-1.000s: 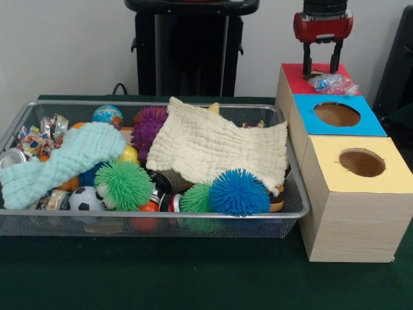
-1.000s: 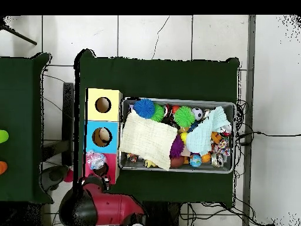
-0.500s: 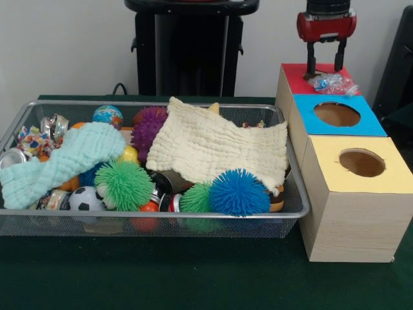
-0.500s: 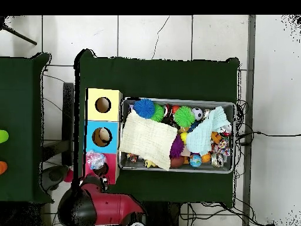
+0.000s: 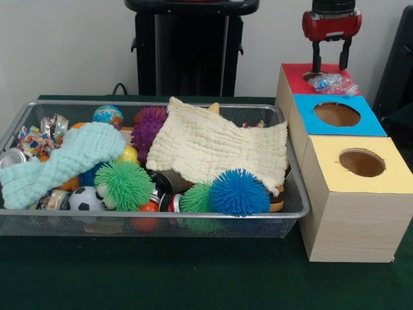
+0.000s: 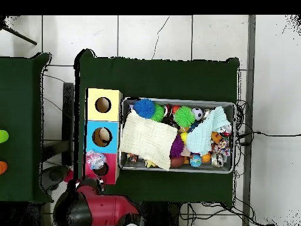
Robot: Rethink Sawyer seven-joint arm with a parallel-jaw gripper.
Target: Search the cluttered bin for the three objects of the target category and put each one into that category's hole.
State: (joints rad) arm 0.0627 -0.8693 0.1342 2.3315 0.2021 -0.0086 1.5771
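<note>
My gripper (image 5: 331,66) hangs open above the far end of the red box (image 5: 298,76), with nothing between its fingers. A crumpled clear plastic wrapper (image 5: 333,82) lies on the red box top beside its hole, just below and in front of the fingertips. From above, the wrapper (image 6: 95,159) sits on the red box and the red arm (image 6: 111,209) is drawn back below it. The wire bin (image 5: 155,103) holds spiky balls, cloths, small balls and cans.
A blue box (image 5: 371,124) and a yellow box (image 5: 395,173), each with a round hole, stand in a row with the red one right of the bin. A cream cloth (image 5: 219,145) and a light blue cloth (image 5: 64,161) cover part of the clutter.
My gripper has shifted slightly right, still above the red box top. The wrapper stays where it lay. Nothing in the bin has moved.
</note>
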